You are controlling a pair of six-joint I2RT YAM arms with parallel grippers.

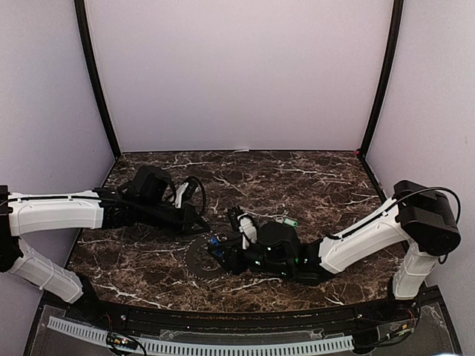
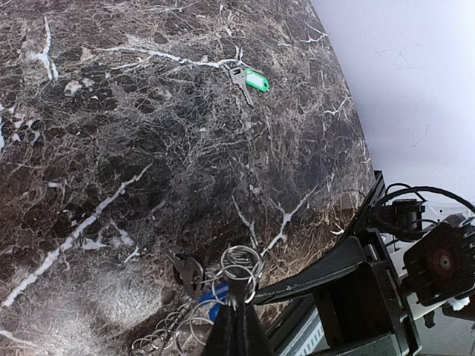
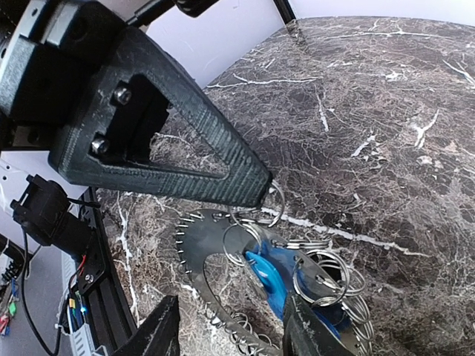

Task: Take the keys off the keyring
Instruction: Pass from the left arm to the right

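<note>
The keyring (image 3: 194, 236), a flat dark toothed ring, lies on the marble with several small wire split rings hooked along its rim. A blue key (image 3: 266, 276) lies across it, also seen in the left wrist view as the blue key (image 2: 215, 305). My left gripper (image 2: 239, 305) is shut on one split ring (image 2: 242, 286) at the bunch's edge; its dark finger (image 3: 171, 152) reaches in from the upper left. My right gripper (image 3: 230, 337) is open, its fingers on either side of the keyring's near arc and the blue key. A green key (image 2: 253, 79) lies apart on the table, loose, the same green key (image 1: 290, 222) in the top view.
Both arms meet near the table's front centre (image 1: 223, 248). The table's front edge and a cable rail (image 1: 223, 345) run just in front of the grippers. Dark marble (image 1: 312, 178) stretches back to the white walls.
</note>
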